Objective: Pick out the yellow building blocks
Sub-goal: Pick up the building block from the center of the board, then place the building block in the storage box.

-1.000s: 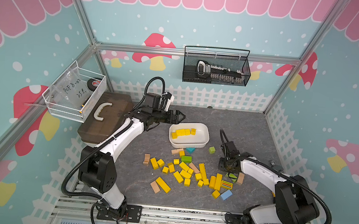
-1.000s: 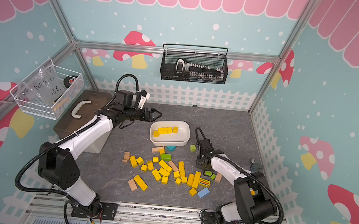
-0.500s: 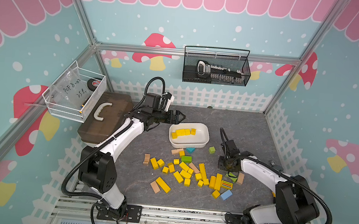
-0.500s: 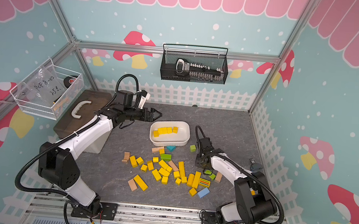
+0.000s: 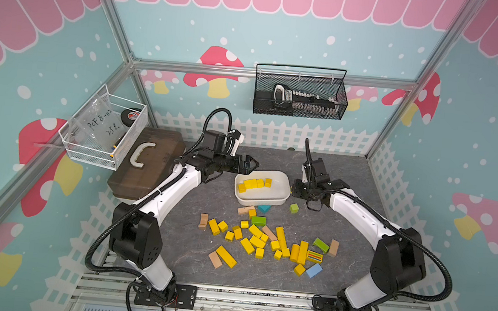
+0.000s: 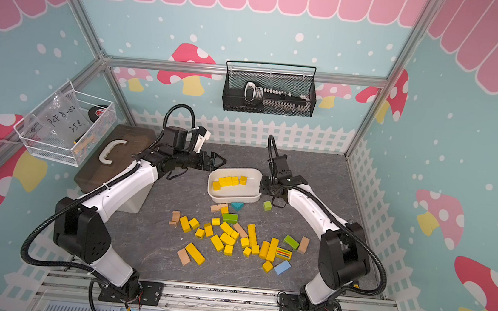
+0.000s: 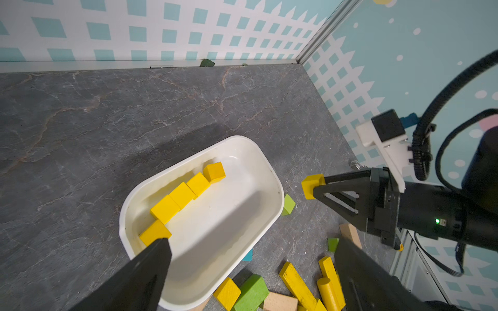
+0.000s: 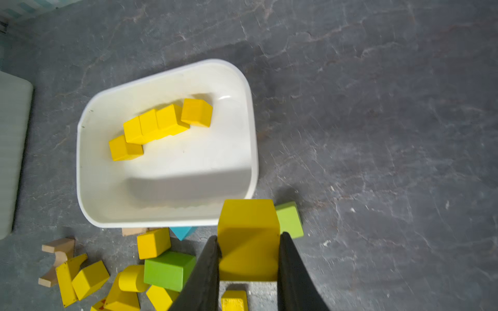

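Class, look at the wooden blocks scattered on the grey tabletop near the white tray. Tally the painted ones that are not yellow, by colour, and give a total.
Green wooden blocks: 3
Blue wooden blocks: 2
Total: 5

Bright even overhead light; soft shadows; wrist views slightly blurred.

Looking steeply down from high at the near side in both top views, whole tabletop in frame. Close and angled down from each wrist, with the white tub shared.
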Tool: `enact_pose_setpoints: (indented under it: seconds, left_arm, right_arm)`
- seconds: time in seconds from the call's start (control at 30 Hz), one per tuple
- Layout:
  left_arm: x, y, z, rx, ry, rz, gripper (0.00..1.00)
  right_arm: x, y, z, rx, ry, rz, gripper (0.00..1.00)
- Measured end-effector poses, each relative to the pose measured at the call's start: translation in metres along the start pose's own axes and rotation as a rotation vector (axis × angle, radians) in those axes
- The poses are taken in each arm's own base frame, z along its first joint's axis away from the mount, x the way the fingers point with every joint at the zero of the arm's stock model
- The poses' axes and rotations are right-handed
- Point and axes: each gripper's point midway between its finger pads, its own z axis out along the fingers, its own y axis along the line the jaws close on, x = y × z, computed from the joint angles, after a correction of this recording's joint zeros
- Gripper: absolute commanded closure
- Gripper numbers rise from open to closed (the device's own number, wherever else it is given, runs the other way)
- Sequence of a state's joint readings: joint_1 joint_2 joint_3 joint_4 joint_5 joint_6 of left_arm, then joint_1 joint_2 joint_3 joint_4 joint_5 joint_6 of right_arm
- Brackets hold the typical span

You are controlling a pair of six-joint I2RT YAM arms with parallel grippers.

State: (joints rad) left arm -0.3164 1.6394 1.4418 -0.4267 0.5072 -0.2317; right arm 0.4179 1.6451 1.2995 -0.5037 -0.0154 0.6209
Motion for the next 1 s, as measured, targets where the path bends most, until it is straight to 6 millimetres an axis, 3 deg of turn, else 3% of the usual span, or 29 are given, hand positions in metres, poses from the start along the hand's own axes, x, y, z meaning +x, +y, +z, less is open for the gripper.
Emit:
enact_pose_setpoints:
  seconds: [0.17, 0.37, 0.73, 1.0]
  left_arm:
    - [-0.001, 0.001, 0.0, -0.006, -0.002, 0.002, 0.0]
    - [-0.002, 0.001, -0.001, -0.009, -0.005, 0.005, 0.0]
    - [-0.003, 0.0, -0.001, -0.008, -0.008, 0.007, 0.0]
    - [-0.005, -0.001, -0.002, -0.007, -0.012, 0.009, 0.0]
  right_arm:
    - [-0.019, 0.017, 0.024, -0.03, 0.028, -0.019, 0.75]
    - [-0.028, 0.031, 0.051, -0.068, 0.07, -0.02, 0.75]
    - [-0.023, 0.033, 0.106, -0.046, 0.168, -0.015, 0.75]
    - [-0.022, 0.036, 0.128, -0.006, 0.19, -0.032, 0.75]
